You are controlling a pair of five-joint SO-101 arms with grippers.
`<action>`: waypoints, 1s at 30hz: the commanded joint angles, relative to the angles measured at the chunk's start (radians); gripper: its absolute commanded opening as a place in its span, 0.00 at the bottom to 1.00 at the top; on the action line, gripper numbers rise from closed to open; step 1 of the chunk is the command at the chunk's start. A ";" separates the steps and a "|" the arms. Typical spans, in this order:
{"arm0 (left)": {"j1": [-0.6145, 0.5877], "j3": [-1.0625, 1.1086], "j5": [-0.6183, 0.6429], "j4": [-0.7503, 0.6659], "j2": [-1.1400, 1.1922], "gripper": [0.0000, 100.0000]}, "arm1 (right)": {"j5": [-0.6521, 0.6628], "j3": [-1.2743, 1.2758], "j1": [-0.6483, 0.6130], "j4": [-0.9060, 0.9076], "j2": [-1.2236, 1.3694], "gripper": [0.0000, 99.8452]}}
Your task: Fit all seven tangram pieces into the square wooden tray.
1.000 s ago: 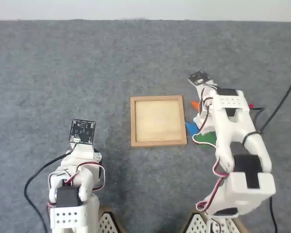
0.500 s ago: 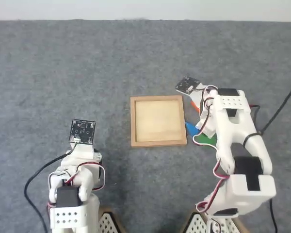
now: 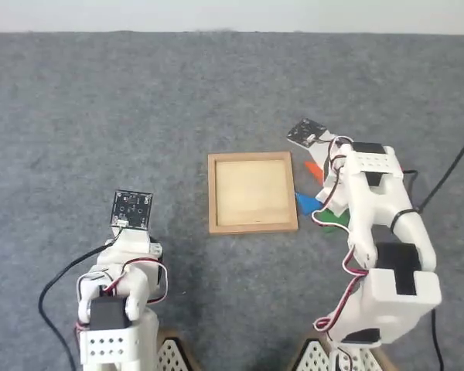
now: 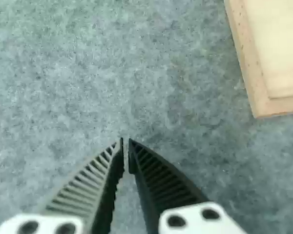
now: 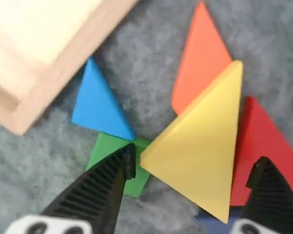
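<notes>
The square wooden tray [image 3: 214, 193] lies in the middle of the grey carpet with nothing in it; a corner of the tray [image 5: 19, 114] and an edge of the tray [image 4: 256, 92] also show in the wrist views. The tangram pieces lie in a heap just right of it: a blue triangle [image 5: 98, 105], a green piece [image 5: 115, 158], an orange piece [image 5: 201, 66], a large yellow triangle [image 5: 202, 146] lying over a red piece [image 5: 258, 146]. My right gripper [image 5: 195, 168] hangs open over the yellow triangle, one finger at each side. My left gripper [image 4: 125, 144] is shut, empty, low over bare carpet left of the tray.
Grey carpet covers the whole table. In the high view the right arm [image 3: 371, 201] covers most of the heap, with the blue triangle [image 3: 305, 202] and orange piece [image 3: 313, 167] peeking out. A black cable [image 3: 448, 166] runs off at the right edge.
The right arm's wrist swung left toward the tray's corner, then back right and a little nearer. The left arm has kept still.
</notes>
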 commanded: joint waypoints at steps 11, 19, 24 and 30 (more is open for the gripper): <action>0.005 -0.010 -0.002 0.003 -0.017 0.02 | -0.046 -0.005 -0.021 -0.019 -0.001 0.32; 0.005 -0.010 -0.002 0.003 -0.017 0.02 | -0.049 -0.005 -0.018 -0.016 -0.001 0.07; 0.005 -0.010 -0.002 0.003 -0.017 0.02 | -0.098 -0.009 -0.016 -0.016 -0.010 0.08; 0.005 -0.010 -0.002 0.003 -0.017 0.02 | -0.127 -0.021 -0.015 -0.005 -0.065 0.08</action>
